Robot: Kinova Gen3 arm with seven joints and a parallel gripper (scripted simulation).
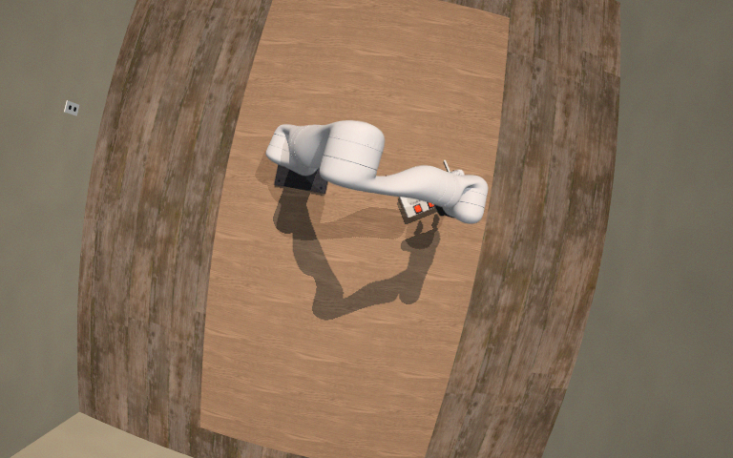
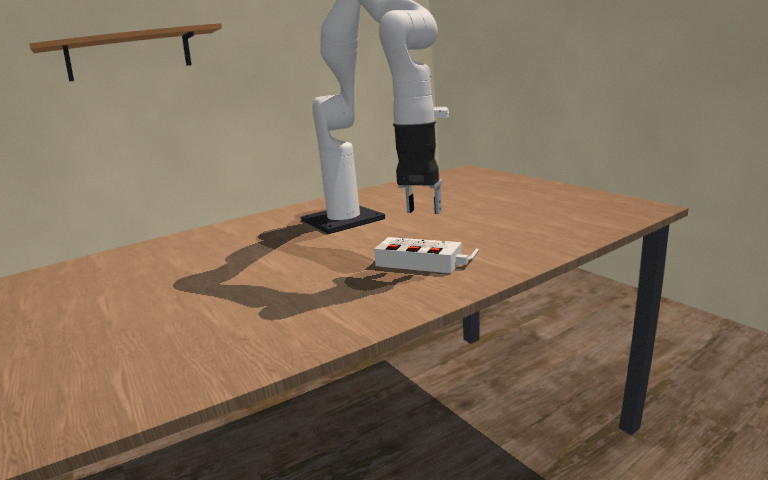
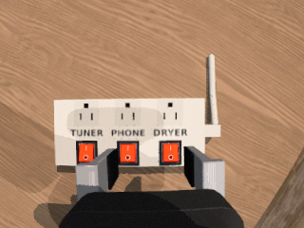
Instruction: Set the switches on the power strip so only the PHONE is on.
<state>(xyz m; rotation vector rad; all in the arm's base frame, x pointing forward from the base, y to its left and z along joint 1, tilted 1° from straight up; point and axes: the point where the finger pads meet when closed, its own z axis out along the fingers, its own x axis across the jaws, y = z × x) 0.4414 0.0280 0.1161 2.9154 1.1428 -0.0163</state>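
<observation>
A white power strip point(image 3: 129, 132) lies flat on the table, right way up, with a short cord stub at its right end. It has three orange-red rocker switches labelled TUNER point(image 3: 86, 152), PHONE point(image 3: 128, 152) and DRYER point(image 3: 170, 152); all three look alike and lit. It also shows in the side view point(image 2: 418, 253) and partly under the arm in the top view point(image 1: 417, 208). My gripper point(image 3: 150, 161) point(image 2: 422, 203) is open and empty. It hangs above the strip, its fingers straddling the PHONE and DRYER switches in the wrist view, not touching.
The table's right edge point(image 3: 288, 197) runs close beside the strip. The arm's base point(image 2: 342, 220) stands behind the strip. A wall shelf point(image 2: 123, 38) hangs far off at the back left.
</observation>
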